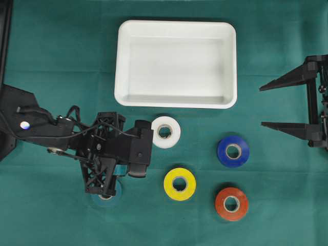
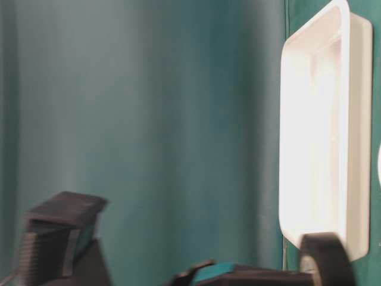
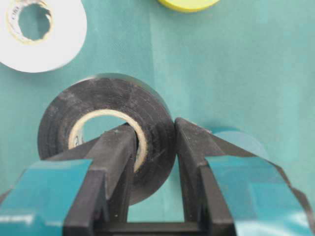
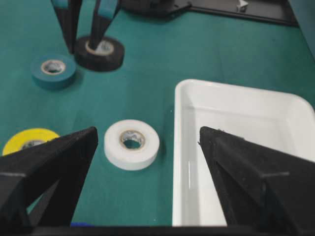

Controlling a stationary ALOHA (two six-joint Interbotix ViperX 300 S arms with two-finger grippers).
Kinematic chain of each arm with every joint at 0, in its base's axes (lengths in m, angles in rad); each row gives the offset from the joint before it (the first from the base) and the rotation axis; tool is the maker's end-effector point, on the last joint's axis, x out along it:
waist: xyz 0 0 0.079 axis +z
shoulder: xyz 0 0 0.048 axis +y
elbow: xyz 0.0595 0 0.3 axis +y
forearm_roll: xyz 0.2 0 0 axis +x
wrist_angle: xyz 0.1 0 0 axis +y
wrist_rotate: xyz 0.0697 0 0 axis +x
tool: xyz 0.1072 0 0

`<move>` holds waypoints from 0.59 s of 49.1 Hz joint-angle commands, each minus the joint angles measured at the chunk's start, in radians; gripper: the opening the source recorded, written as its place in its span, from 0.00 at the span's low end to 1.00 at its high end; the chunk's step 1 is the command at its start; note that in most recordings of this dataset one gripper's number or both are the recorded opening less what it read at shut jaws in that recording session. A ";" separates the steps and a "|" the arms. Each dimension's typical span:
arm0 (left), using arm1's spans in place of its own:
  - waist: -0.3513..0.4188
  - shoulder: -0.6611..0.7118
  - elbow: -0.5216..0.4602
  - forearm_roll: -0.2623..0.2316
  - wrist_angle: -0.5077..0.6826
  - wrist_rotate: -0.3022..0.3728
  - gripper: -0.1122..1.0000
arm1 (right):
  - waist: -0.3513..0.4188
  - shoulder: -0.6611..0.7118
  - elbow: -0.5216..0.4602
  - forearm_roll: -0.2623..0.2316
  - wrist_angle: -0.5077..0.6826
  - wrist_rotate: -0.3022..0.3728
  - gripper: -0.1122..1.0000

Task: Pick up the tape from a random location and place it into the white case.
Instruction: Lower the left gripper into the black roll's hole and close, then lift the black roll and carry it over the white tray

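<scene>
Green-clothed bench [image 1: 61, 46]: white case [image 1: 176, 26] near far edge, middle. Left gripper [image 3: 152, 162] clamped on black tape roll [image 3: 106, 101], one jaw through its core, one outside, toward left front. Right gripper [image 1: 292, 105] at right edge, jaws spread wide, holding nothing. White tape roll [image 1: 165, 131] just before case; yellow [image 1: 180, 183], blue [image 1: 233, 151], red [image 1: 231, 203] and teal [image 4: 53, 71] rolls scattered nearer front.
</scene>
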 commanded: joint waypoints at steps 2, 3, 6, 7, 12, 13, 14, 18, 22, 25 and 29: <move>-0.003 -0.058 -0.055 0.000 0.044 0.002 0.27 | -0.002 0.006 -0.026 -0.002 -0.002 0.000 0.93; -0.003 -0.064 -0.063 0.000 0.054 0.002 0.27 | -0.002 0.006 -0.026 -0.002 -0.002 0.000 0.93; -0.003 -0.084 -0.078 0.000 0.078 0.002 0.27 | -0.002 0.006 -0.028 -0.002 -0.002 0.000 0.93; -0.003 -0.091 -0.084 0.002 0.086 0.002 0.27 | -0.002 0.006 -0.026 -0.002 -0.002 0.000 0.93; -0.003 -0.123 -0.109 0.003 0.123 0.002 0.27 | -0.002 0.006 -0.026 -0.002 -0.002 0.000 0.93; -0.003 -0.129 -0.112 0.003 0.129 0.002 0.27 | -0.002 0.008 -0.026 -0.002 -0.002 0.000 0.93; -0.003 -0.133 -0.117 0.003 0.135 0.002 0.27 | 0.000 0.006 -0.028 -0.002 -0.002 0.000 0.93; -0.003 -0.156 -0.129 0.005 0.164 0.002 0.27 | -0.002 0.006 -0.028 -0.002 -0.002 0.000 0.93; -0.003 -0.173 -0.140 0.003 0.187 0.002 0.27 | -0.002 0.006 -0.029 -0.002 -0.002 0.000 0.93; -0.003 -0.181 -0.146 0.005 0.199 0.002 0.27 | 0.000 0.006 -0.031 -0.002 -0.002 0.000 0.93; -0.003 -0.184 -0.144 0.006 0.199 0.002 0.27 | -0.002 0.006 -0.031 -0.002 -0.002 0.000 0.93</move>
